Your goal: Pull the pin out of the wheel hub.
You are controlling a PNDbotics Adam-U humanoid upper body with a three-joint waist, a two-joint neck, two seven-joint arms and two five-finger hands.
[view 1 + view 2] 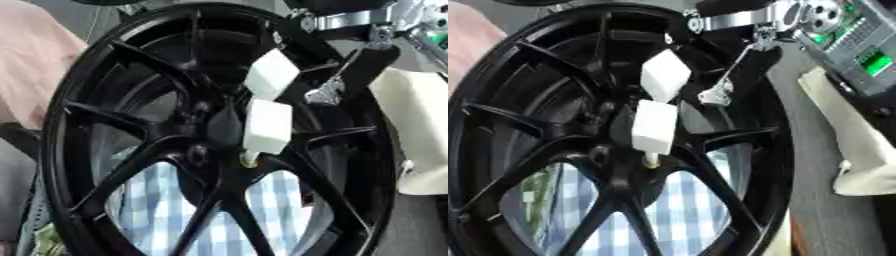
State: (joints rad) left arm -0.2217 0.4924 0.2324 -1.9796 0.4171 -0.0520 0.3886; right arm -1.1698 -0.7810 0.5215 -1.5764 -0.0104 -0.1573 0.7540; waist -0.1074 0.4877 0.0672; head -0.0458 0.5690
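Observation:
A black spoked wheel hub (131, 165) stands upright and fills both views. A small pale yellow pin (249, 159) sticks out of a hole just below and to the right of the hub's centre. My right hand (737, 75) reaches in from the upper right, with black and silver links. The lower white block is the pin's head. The upper white block sits apart, higher over the spokes. My left hand does not show.
A blue-and-white checked cloth (166, 210) shows through the lower spokes. A cream-coloured object (420, 130) stands close to the right of the rim. Pink fabric (26, 65) lies at the upper left. A green circuit board (868, 55) is at the upper right.

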